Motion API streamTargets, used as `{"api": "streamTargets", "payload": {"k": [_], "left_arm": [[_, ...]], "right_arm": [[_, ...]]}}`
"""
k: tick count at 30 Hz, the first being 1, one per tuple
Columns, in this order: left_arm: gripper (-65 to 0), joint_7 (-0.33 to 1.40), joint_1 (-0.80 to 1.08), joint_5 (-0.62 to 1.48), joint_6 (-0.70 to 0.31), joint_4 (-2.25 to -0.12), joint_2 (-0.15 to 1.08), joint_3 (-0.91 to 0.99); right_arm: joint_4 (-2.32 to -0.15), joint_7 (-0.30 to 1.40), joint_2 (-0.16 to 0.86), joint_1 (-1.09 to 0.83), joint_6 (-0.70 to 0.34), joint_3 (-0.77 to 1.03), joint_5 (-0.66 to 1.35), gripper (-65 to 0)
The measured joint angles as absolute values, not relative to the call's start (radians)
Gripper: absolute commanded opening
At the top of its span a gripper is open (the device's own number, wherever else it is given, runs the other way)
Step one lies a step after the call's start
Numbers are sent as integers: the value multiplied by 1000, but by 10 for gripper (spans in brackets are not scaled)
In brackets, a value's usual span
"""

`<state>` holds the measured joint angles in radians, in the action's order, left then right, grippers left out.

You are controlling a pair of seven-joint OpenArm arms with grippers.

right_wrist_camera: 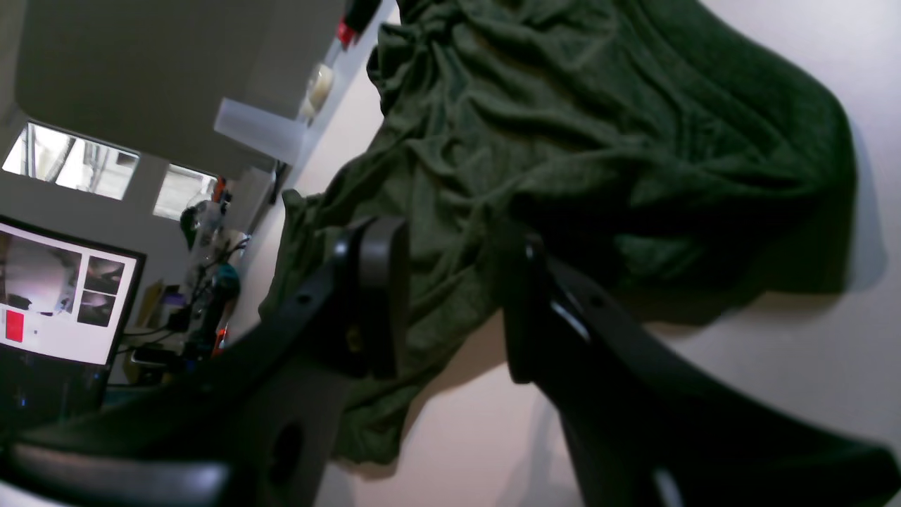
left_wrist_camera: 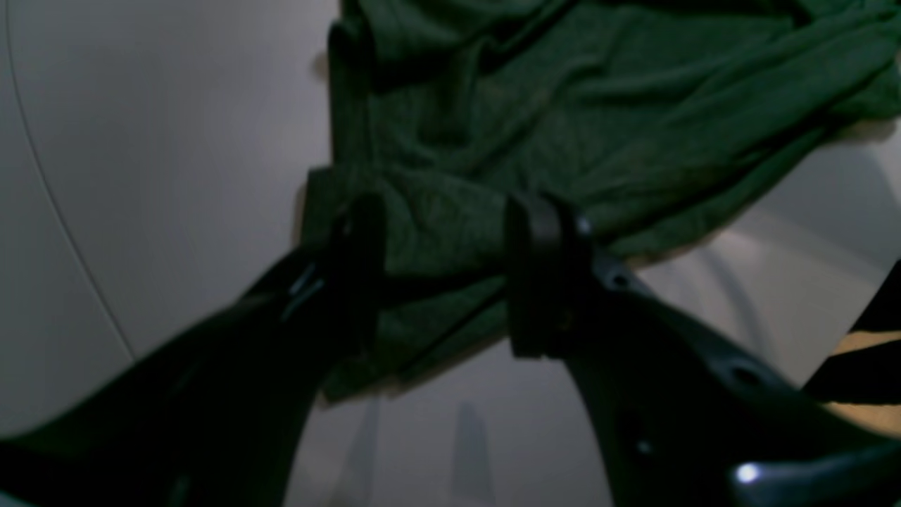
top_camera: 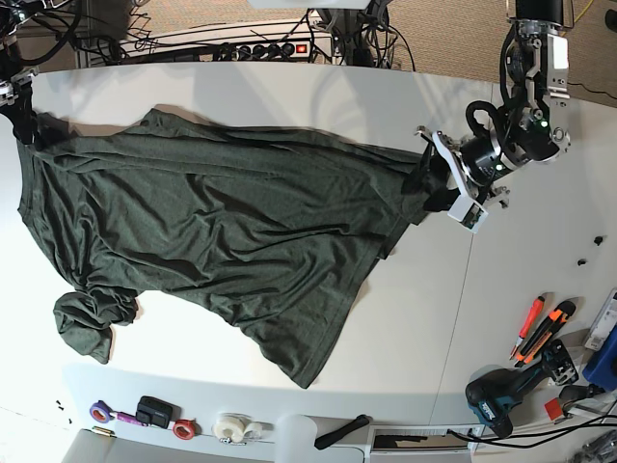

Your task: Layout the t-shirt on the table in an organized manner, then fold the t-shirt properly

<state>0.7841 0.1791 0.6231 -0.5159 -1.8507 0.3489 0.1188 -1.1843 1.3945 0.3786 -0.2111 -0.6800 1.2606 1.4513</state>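
Observation:
The dark green t-shirt (top_camera: 222, 222) lies spread and wrinkled across the white table (top_camera: 521, 241), with one sleeve bunched at the front left. My left gripper (top_camera: 431, 188) is at the shirt's right end. In the left wrist view its fingers (left_wrist_camera: 542, 274) stand apart, and a flat edge of the t-shirt (left_wrist_camera: 563, 105) lies below them, so the left gripper (left_wrist_camera: 450, 232) is open. My right gripper (top_camera: 21, 114) sits at the shirt's far left corner. In the right wrist view the right gripper (right_wrist_camera: 454, 246) is also open, with the t-shirt (right_wrist_camera: 563, 127) beneath its gap.
Tape rolls (top_camera: 183, 429), a black tool (top_camera: 342, 432), a drill (top_camera: 496, 400) and orange cutters (top_camera: 540, 328) lie along the near and right edges. A power strip (top_camera: 270, 48) and cables run along the back. A monitor (right_wrist_camera: 56, 296) stands off the table.

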Motion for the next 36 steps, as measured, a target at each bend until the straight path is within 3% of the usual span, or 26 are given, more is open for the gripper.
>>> {"api": "streamTargets", "payload": {"k": [5, 14, 36], "left_arm": [[-371, 784, 179, 625, -516, -1851, 332, 119], [-371, 785, 177, 622, -516, -1851, 333, 119], [-371, 791, 177, 609, -516, -1851, 332, 119]], "right_arm": [[-1184, 1407, 331, -217, -680, 1234, 1449, -430], [-1184, 1410, 304, -216, -681, 1000, 1450, -430], [-1211, 1332, 157, -290, -734, 1001, 1555, -430]]}}
